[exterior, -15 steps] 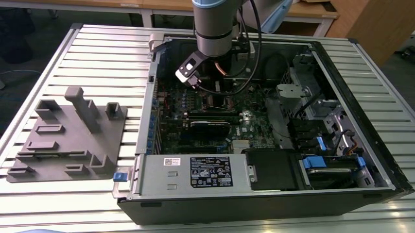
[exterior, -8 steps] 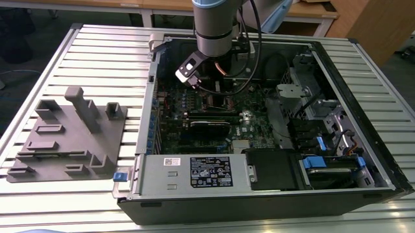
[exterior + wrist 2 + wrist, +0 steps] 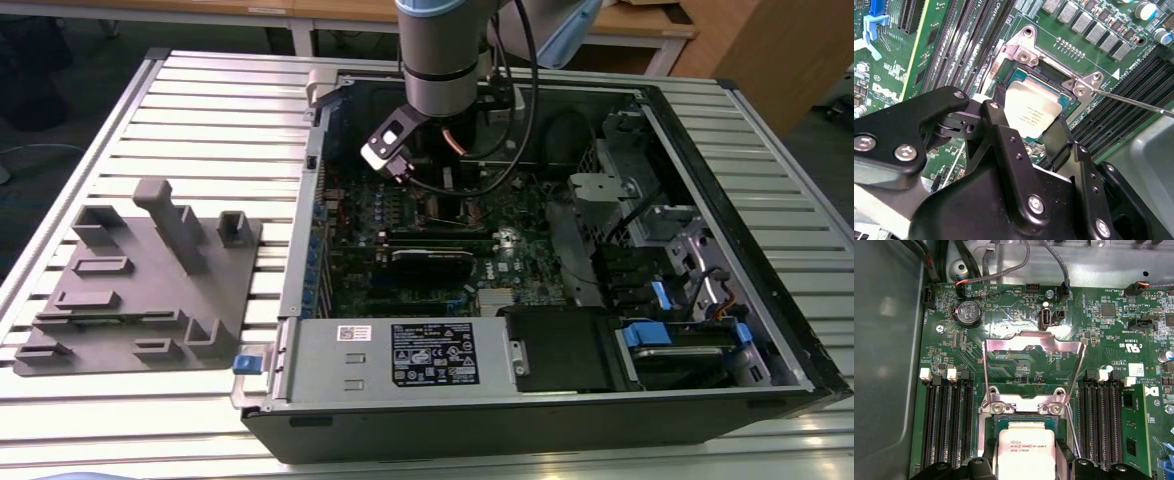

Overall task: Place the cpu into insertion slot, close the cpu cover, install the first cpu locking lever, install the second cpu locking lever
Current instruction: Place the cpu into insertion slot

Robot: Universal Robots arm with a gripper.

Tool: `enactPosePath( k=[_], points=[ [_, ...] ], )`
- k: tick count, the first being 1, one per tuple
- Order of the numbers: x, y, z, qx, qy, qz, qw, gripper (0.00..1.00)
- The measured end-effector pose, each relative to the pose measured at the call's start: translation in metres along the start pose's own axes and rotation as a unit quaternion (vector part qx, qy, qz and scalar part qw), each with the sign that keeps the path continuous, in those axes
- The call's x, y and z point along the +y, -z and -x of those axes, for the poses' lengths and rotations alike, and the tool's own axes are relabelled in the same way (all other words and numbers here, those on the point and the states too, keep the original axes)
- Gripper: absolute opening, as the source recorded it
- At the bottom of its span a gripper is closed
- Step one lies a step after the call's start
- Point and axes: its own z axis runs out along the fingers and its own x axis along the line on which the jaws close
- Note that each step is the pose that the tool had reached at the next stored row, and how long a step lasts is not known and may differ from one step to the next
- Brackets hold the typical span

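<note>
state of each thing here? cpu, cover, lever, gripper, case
cpu, in the slot's opening, uncovered
cover, open, tipped up
lever, unlatched, sticking out
gripper, shut on the cpu's sides
case, side open

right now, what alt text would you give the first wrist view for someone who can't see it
The gripper grips the cpu, silver top up, at the insertion slot; whether it is fully seated is unclear. The cpu cover stands swung open beyond it, and long black memory slots flank the socket on the green circuit board.
</note>
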Motion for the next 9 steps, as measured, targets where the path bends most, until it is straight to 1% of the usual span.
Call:
enactPosePath(
  k=[4, 5, 6, 7, 8, 9],
  points=[
    [0.0001, -0.0005, 0.0, 0.0002, 0.0, 0.0007, 1.0, 0.55],
    [0.0003, -0.0014, -0.0006, 0.0017, 0.0, 0.0014, 1.0, 0.6],
    [0.0003, -0.0014, -0.0005, 0.0014, 0.0, 0.0013, 1.0, 0.6],
    [0.0003, -0.0012, -0.0006, 0.0014, 0.0, 0.0009, 1.0, 0.66],
    [0.0003, -0.001, -0.0006, 0.0012, 0.0, 0.0007, 1.0, 0.66],
    [0.0002, -0.001, -0.0005, 0.0011, 0.0, 0.0007, 1.0, 0.7]
  ],
)
